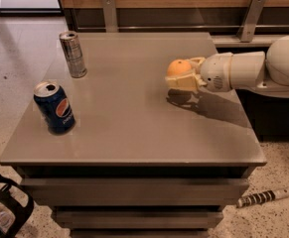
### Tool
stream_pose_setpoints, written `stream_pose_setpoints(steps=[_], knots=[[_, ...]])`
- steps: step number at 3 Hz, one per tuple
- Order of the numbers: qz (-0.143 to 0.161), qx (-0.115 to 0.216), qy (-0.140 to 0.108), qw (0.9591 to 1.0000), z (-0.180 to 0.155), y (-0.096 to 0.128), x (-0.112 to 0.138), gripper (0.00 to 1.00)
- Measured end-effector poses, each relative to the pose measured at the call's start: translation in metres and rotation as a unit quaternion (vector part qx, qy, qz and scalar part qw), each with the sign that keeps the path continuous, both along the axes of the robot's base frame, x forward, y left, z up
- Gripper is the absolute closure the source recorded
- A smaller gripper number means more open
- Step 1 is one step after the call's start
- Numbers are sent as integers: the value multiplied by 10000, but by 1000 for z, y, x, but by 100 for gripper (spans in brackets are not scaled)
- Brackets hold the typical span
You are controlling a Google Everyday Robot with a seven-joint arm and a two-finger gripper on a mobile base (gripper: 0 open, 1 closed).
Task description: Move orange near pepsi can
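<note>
The orange (178, 67) is a small round orange fruit held in my gripper (182, 74), right of the table's middle and a little above its surface; a shadow lies on the table under it. The gripper's cream fingers (180, 82) are shut around the orange, and the white arm reaches in from the right. The pepsi can (54, 107), dark blue with a round logo and a silver top, stands upright near the front left of the grey table (129, 128), well to the left of the orange.
A taller, slimmer silver-grey can (73, 54) stands upright at the back left of the table. A wooden wall with metal brackets runs behind the table. A black object (5, 207) and a striped cable (260, 198) lie on the floor.
</note>
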State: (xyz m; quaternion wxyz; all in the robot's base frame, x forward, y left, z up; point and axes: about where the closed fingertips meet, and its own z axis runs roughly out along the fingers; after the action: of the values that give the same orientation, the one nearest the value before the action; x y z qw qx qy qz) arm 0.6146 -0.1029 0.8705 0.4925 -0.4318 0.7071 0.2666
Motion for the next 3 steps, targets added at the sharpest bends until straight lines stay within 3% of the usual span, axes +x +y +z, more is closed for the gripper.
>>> stream_pose_setpoints(steps=[1, 3], knots=[[391, 14, 119, 9992, -14, 29, -21, 100], [890, 146, 100, 9959, -31, 91, -58, 100]])
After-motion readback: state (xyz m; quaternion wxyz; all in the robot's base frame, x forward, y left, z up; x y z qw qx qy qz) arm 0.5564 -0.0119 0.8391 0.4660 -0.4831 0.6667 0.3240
